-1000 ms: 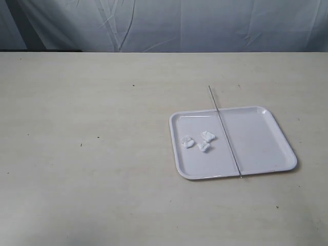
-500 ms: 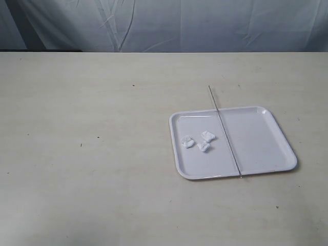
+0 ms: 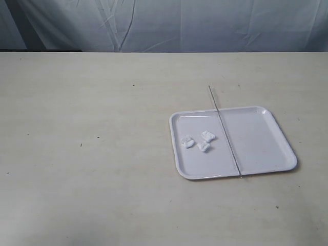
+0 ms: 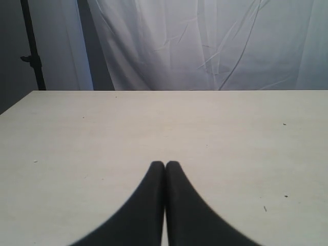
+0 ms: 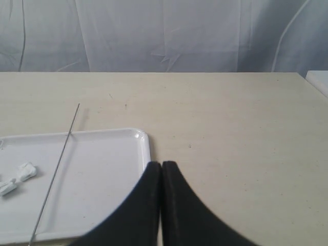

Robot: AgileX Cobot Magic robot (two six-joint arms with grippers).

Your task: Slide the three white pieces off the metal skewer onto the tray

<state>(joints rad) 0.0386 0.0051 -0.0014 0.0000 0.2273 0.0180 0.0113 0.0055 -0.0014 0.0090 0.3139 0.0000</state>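
Observation:
The glossy white tray (image 3: 259,138) lies on the table right of centre. Three white pieces (image 3: 204,142) rest loose on its left half, off the rod. The thin metal skewer (image 3: 225,134) lies across the tray, its far end reaching out over the table. In the right wrist view the tray (image 5: 102,169), the skewer (image 5: 55,166) and two of the pieces (image 5: 23,171) show. My right gripper (image 5: 162,165) is shut and empty, held high and well short of the tray. My left gripper (image 4: 165,165) is shut and empty over bare table. Neither gripper shows in the exterior view.
A pale wooden table (image 3: 92,154) spreads wide to the left of the tray. A wrinkled white curtain (image 3: 169,25) hangs behind it. A dark stand (image 4: 32,46) rises past the table's far corner in the left wrist view.

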